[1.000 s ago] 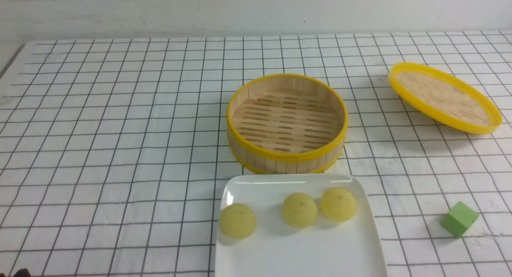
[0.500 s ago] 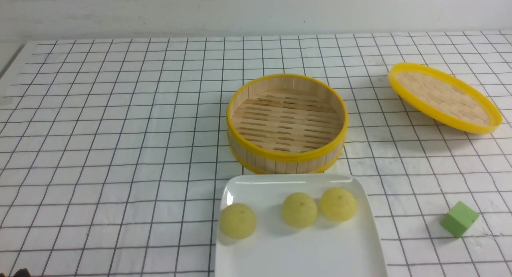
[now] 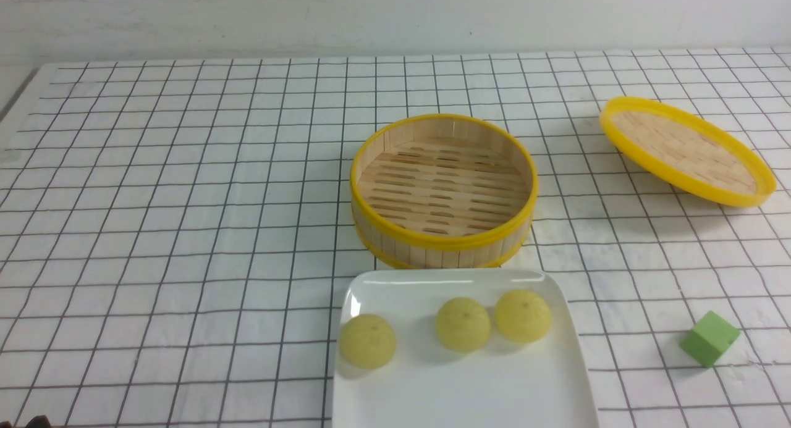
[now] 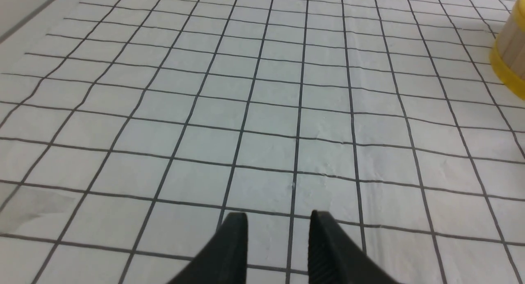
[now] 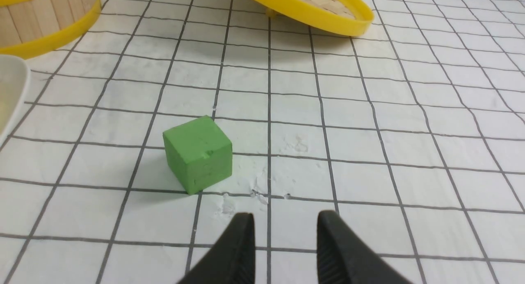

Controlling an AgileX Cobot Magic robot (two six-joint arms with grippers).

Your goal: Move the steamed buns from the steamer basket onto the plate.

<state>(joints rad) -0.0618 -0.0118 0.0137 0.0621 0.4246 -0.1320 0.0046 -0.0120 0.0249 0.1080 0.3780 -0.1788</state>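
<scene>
Surface (image 3: 185, 230): white cloth with black grid, filling the front view out to a pale wall (image 3: 395, 14) at the far edge; bare strip of edge visible at the far left corner. Left half of surface bare, widest open room there.

Plate (image 3: 463, 391): white, rounded-square, at near centre, cut off by the lower frame edge; far rim just short of the steamer basket, narrow gap between them.

Steamer basket (image 3: 444, 246): round, bamboo walls, yellow rim bands, upright at centre just behind the plate. Slatted floor bare, nothing inside.

Lid (image 3: 686, 150): shallow, yellow-rimmed, woven, far right, tilted with one edge raised; well apart from basket, close to right frame edge.

Steamed buns (image 3: 462, 323): three, all on the plate in a loose row across its far half. Left one (image 3: 368, 340) near the plate's left rim, apart from the others; middle and right one (image 3: 523, 315) just beside each other, possibly touching.

Green cube (image 3: 709, 338): on surface right of plate, well apart from it; open cloth between.

Left hand (image 4: 279, 222): low over bare grid, fingers parted, released, nothing between them; basket wall at frame edge only.

Right hand (image 5: 286, 224): fingers parted, released, nothing held; green cube near, ahead and to one side, not touching.
</scene>
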